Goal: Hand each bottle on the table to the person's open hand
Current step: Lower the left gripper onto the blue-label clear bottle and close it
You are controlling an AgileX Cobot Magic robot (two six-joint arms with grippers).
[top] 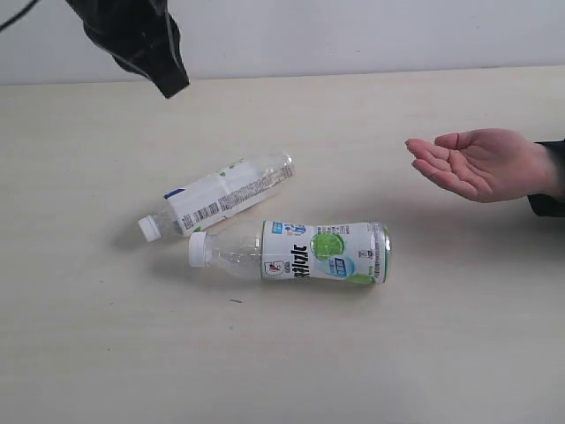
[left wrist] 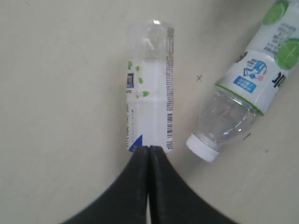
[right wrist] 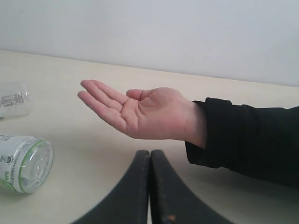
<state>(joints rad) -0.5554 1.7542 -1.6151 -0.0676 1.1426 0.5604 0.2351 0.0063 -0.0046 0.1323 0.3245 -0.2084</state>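
The left pincer (left wrist: 149, 150), two black fingers pressed together on nothing, hung from the dark left arm (top: 132, 40) at about eleven o'clock of the bottles in the exterior view. The wrist view showed its tips lined up over the neck end of the small clear plastic barcode-labelled bottle (top: 221, 199). That bottle lay on its side on the pale beige wooden-looking tabletop (top: 88, 353), white cap toward eight o'clock. Just beside it at five o'clock, a narrow gap between them, lay the clear white-green lime-labelled bottle (top: 300, 252), cap toward nine o'clock. Well apart at two o'clock, the person's open hand (top: 477, 163) waited palm up and empty. The right pincer (right wrist: 149, 156), likewise shut and empty, faced that hand and did not show in the exterior view. The step in hand seemed to be the approach to the barcode-labelled bottle. The next move would call for spreading the fingers, lowering them across its body without nudging its neighbour, then carrying it toward three o'clock to the palm.
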